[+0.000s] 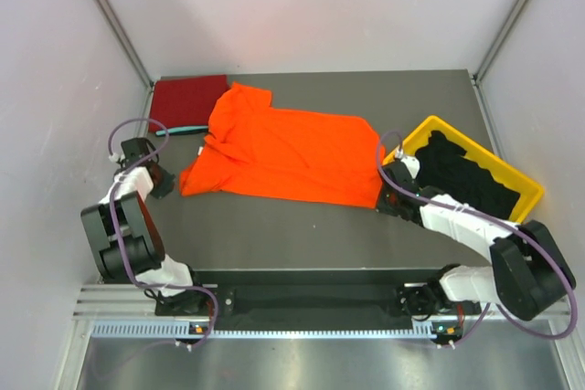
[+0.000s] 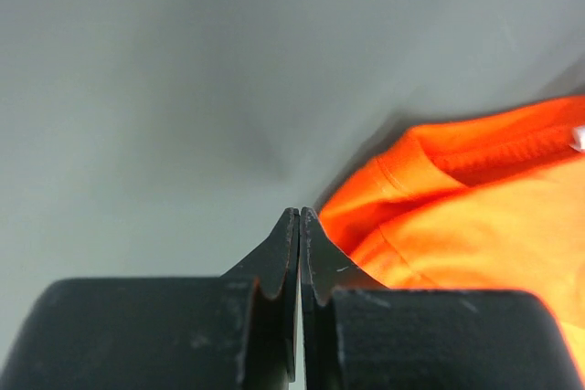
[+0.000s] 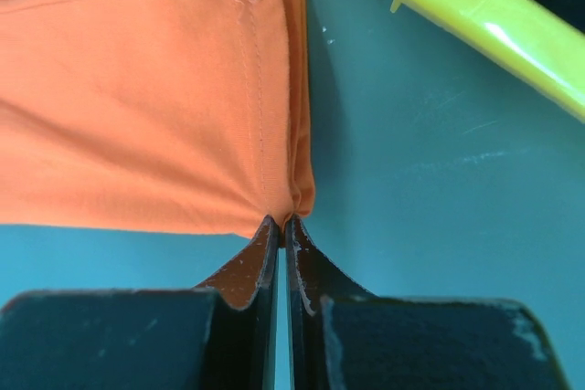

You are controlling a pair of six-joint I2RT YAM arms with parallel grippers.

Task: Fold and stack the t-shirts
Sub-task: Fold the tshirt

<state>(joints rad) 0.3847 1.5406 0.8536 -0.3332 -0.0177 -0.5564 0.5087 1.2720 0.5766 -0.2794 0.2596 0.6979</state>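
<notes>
right jaws tight on orange t-shirt (image 1: 292,157) corner; left jaws together, empty, just beside it

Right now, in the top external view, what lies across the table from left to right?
Folded dark red t-shirt → orange t-shirt, spread out → yellow bin holding black t-shirts.

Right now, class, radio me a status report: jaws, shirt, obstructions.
Left jaws shut beside orange t-shirt, grip unclear. Right jaws shut on its corner. Shirt spread out, unfolded. Yellow bin close by.
</notes>
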